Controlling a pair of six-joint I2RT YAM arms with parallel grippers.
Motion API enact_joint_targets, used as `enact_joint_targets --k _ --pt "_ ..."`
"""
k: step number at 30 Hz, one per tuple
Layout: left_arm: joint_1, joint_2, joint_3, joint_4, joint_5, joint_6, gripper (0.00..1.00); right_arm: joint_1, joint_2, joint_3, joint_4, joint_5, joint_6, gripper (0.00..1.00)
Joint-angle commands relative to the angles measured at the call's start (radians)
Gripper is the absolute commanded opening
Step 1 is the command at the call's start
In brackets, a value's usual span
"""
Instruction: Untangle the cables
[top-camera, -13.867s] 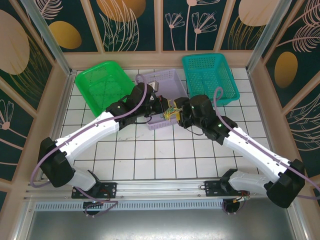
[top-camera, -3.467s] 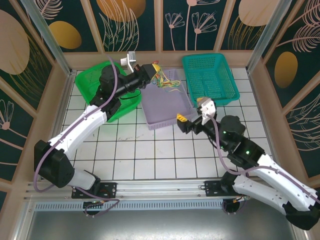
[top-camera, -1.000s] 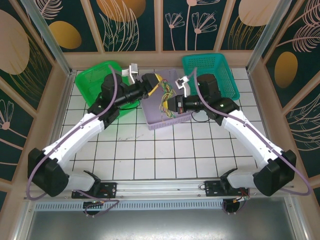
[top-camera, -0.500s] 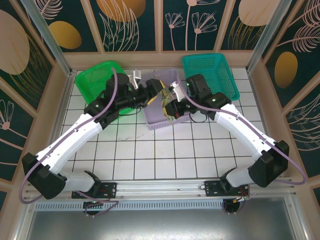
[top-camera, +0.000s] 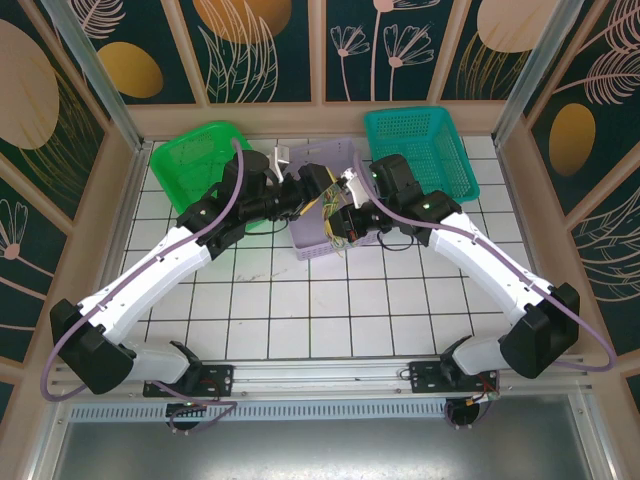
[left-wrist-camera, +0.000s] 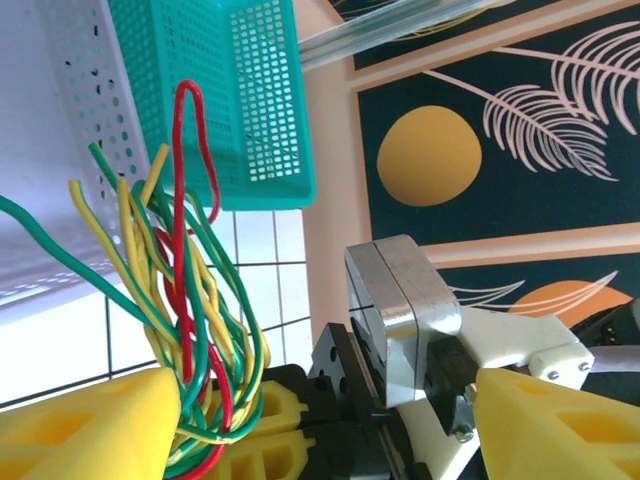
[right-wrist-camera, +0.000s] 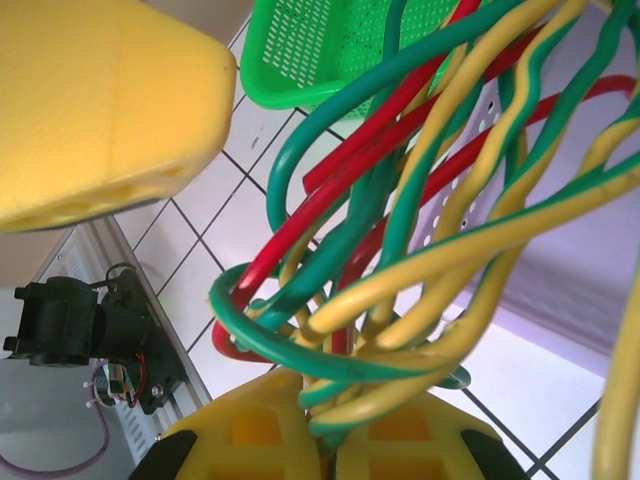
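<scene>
Centre of the top view: right gripper (right-wrist-camera: 322, 440) clamped on the bunch of yellow, green and red cables (right-wrist-camera: 420, 230) over the lavender basket (top-camera: 318, 246); left gripper (left-wrist-camera: 320, 425) alongside, fingers wide apart.

cables (top-camera: 333, 213): one bunch of thin yellow, green and red wires, tangled, strands looped and crossing each other. Bunch is held up over the near part of the purple basket (top-camera: 308, 244), not lying in it. One end is pinched between the closed yellow fingers of the right gripper (right-wrist-camera: 325, 425). From there the strands fan out in loose curves. Green and yellow ones wrap around the red ones near the pinch. One red strand loops out well past the rest.
</scene>
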Motion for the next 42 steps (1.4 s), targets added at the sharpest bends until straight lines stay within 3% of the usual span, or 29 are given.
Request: enact_joint_targets --k 1,7,12,17,21,31,36,42 --pt "0.006 0.01 0.019 -0.161 -0.108 0.052 0.78 -0.005 -0.064 0.004 0.074 -0.048 -0.012 0.0" --pt "0.007 0.004 -0.038 -0.105 -0.058 0.022 0.79 -0.005 -0.081 -0.004 0.083 -0.09 -0.005 0.0" --pt "0.008 0.005 -0.105 0.139 0.038 -0.042 0.8 -0.003 -0.075 -0.016 0.086 -0.172 0.004 0.0" --pt "0.007 0.025 -0.114 0.224 0.114 -0.065 0.79 -0.005 -0.07 -0.038 0.101 -0.202 0.003 0.0" --pt "0.007 0.01 -0.164 0.25 0.149 -0.081 0.78 -0.009 -0.053 -0.034 0.116 -0.227 0.011 0.0" --pt "0.009 -0.093 -0.204 0.266 0.058 -0.103 0.79 -0.038 -0.052 -0.071 0.092 -0.271 0.009 0.0" --pt "0.009 -0.009 -0.209 0.259 0.229 -0.113 0.72 -0.045 -0.048 -0.07 0.093 -0.344 0.008 0.0" --pt "0.009 0.036 -0.177 0.209 0.249 -0.076 0.66 -0.048 -0.032 -0.051 0.092 -0.399 0.006 0.0"
